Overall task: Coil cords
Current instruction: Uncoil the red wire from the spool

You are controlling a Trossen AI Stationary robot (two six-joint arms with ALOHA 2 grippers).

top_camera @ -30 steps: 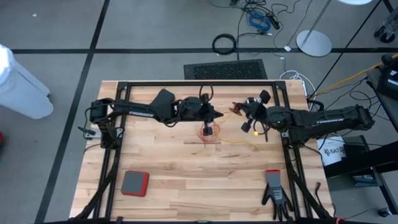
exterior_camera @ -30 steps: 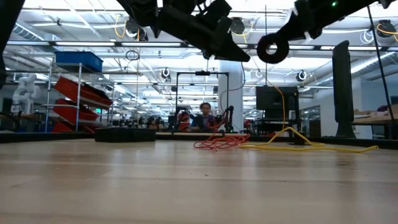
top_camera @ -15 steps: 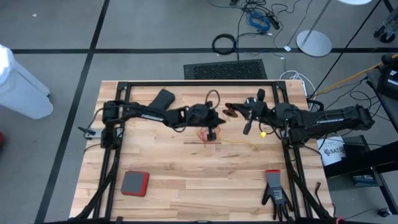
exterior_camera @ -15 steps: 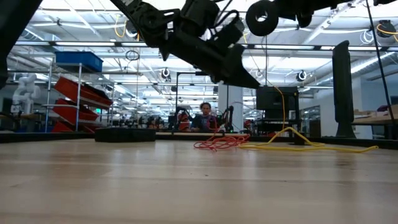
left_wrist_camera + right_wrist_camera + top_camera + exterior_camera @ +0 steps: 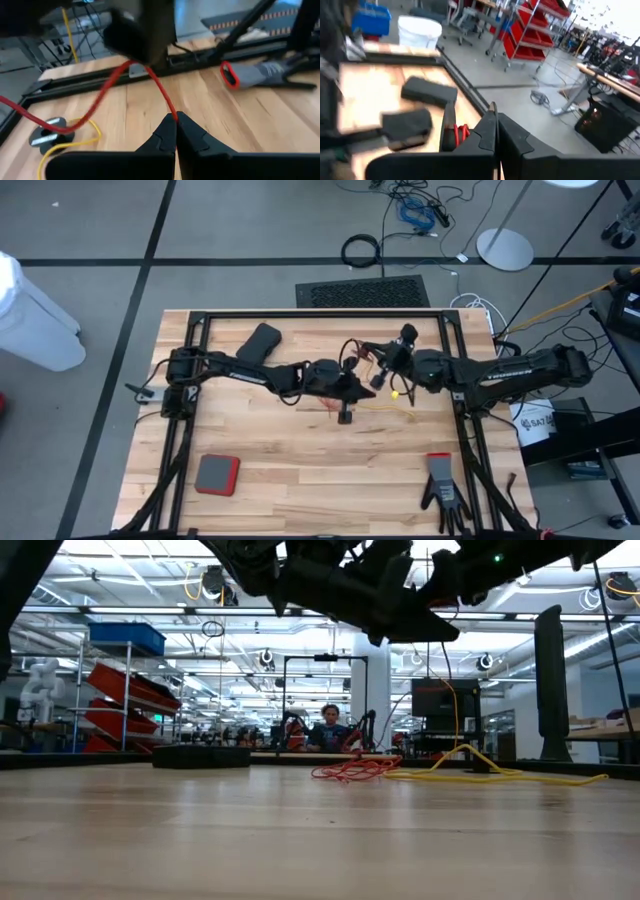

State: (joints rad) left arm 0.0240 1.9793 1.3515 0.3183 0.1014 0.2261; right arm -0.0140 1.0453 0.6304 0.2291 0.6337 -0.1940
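Both grippers sit closed near the middle of the high view, above the upper half of the tabletop (image 5: 300, 480). From its own wrist camera the left gripper (image 5: 176, 120) has its two dark fingers pressed together, and the reddish-orange cord (image 5: 107, 90) runs right into the seam at their tips, so it looks pinched there; from that point the cord sweeps up and away toward a dark blurred shape near the top of the frame. Below it on the wood lies the yellow cord (image 5: 75, 142), looping beside a small round reel (image 5: 47, 134) at the lower left of that view. The right gripper (image 5: 496, 116) is likewise fully closed; a bit of red cord shows just beside its fingers, but whether it grips anything cannot be told. Seen from table height, a loose tangle of reddish-orange cord (image 5: 350, 770) rests on the wood at centre, with the yellow cord (image 5: 500, 776) stretching off to the right.
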